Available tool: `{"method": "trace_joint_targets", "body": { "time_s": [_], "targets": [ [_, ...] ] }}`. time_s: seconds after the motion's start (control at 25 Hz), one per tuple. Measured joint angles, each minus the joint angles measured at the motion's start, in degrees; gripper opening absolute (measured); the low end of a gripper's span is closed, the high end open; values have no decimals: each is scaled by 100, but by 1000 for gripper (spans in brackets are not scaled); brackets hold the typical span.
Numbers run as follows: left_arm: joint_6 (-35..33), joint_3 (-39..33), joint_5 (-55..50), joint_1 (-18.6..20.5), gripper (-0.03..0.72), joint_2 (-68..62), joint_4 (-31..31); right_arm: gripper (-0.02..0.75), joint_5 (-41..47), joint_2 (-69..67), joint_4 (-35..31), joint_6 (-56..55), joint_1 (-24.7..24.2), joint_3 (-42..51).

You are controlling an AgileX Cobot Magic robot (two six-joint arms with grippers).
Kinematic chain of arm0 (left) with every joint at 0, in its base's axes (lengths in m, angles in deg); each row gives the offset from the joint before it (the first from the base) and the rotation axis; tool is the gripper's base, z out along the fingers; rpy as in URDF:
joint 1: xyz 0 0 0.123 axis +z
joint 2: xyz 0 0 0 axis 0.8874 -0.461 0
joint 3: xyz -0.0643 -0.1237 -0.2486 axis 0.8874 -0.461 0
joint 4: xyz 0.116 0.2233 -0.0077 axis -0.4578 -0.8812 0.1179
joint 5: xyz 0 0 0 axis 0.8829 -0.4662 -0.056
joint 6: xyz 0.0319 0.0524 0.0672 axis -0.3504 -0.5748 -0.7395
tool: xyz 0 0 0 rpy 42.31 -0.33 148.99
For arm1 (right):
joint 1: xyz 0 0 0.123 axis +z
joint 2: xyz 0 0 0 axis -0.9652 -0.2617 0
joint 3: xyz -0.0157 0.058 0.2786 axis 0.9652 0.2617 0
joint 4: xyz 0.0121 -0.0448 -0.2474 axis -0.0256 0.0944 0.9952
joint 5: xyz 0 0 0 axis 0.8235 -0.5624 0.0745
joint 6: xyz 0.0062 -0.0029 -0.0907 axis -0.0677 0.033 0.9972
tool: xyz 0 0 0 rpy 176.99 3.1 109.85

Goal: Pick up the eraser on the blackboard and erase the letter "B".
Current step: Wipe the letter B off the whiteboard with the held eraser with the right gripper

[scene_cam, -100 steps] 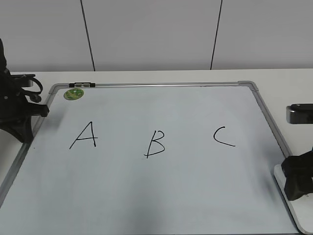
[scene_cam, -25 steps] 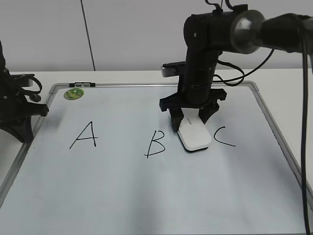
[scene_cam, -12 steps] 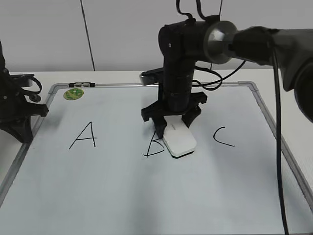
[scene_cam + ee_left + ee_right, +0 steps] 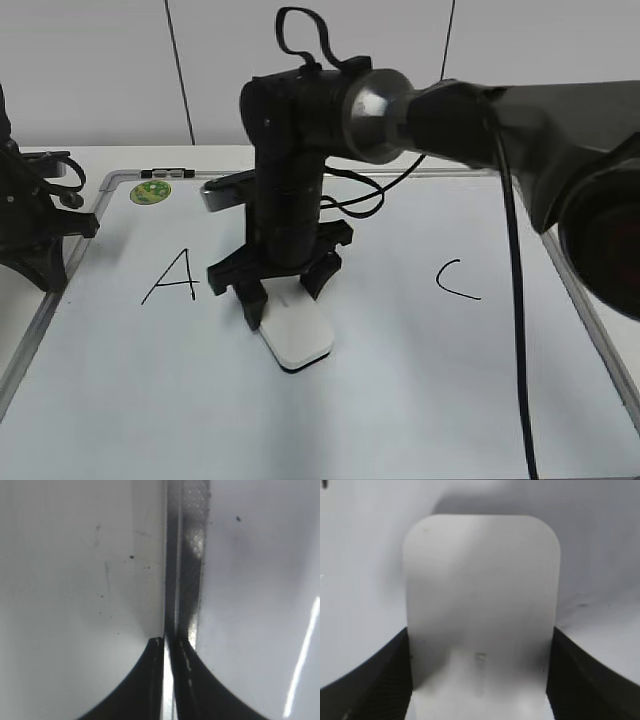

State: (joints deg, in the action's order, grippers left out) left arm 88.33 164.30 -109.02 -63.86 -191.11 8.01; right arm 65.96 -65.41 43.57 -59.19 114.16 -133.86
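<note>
Exterior view: right gripper (image 4: 283,292) clamps eraser (image 4: 296,334), flat on blackboard (image 4: 420,380) between "A" (image 4: 172,277) and "C" (image 4: 457,279). Letter "B" not visible. Left gripper (image 4: 167,652) fingers pressed together, holding nothing, over board's left frame.

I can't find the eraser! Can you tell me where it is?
Look at the big blackboard on the table, between the letters A and C. The right hand holds the eraser there: a white rounded block.
</note>
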Motion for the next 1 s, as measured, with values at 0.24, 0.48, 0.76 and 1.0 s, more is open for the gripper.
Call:
{"method": "trace_joint_targets", "body": {
  "time_s": [0.24, 0.48, 0.76, 1.0],
  "targets": [
    [0, 0, 0, 0, 32, 0, 10, 530, -4, -10, -24, 23, 231, 0],
    [0, 0, 0, 0, 32, 0, 10, 530, -13, -10, 177, -231, 162, 0],
    [0, 0, -8, 0, 32, 0, -12, 530, -13, -10, 155, -269, -294, 0],
    [0, 0, -21, 0, 32, 0, -34, 530, -13, -10, 235, -282, -719, -7]
  ]
}}
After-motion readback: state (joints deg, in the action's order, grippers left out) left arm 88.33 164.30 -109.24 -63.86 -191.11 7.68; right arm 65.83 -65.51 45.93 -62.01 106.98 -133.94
